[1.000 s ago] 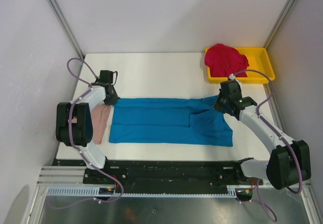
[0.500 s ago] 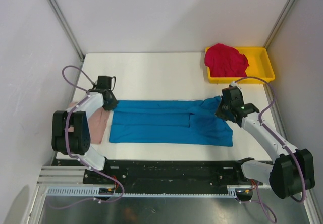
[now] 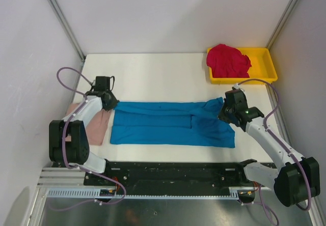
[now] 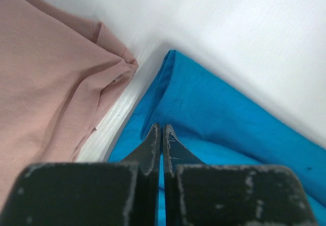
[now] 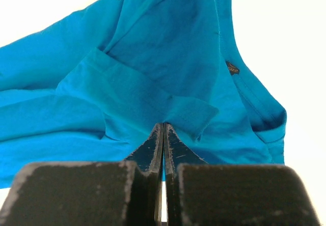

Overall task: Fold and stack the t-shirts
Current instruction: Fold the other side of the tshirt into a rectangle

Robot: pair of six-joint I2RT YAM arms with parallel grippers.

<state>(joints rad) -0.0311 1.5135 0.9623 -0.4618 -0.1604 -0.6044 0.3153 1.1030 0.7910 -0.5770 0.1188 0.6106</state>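
Claws first: my left claw [image 4: 162, 128] has its fingers pressed flat together, tips raised above the worktop at the left end of the blue t-shirt [image 3: 168, 124]. I cannot tell whether any cloth is caught between them. My right claw [image 5: 163, 125] is closed as well, and a small fold of the same shirt runs straight into its tips, so I judge it is pinching that fold.

The blue t-shirt lies spread in a long band along the near edge of the worktop [image 3: 163, 76]. It looks folded lengthwise already, with its right end rumpled, and I judge it needs at least a crosswise fold.

Just beside its left end, at the left edge, lies the pink t-shirt [image 3: 97, 126]. It is partly hidden by my left arm, and I cannot say how neatly it is folded. The red t-shirt [image 3: 227, 60] sits bunched and unfolded in the yellow tray [image 3: 266, 58] at the far right corner.

By my reckoning, then, one shirt is perhaps done, one is under way, one is untouched, and nothing is stacked.

The worktop is white and matte. Plain pale walls [image 3: 168, 17] close it in on three sides, with metal posts [image 3: 61, 20] at the far corners.
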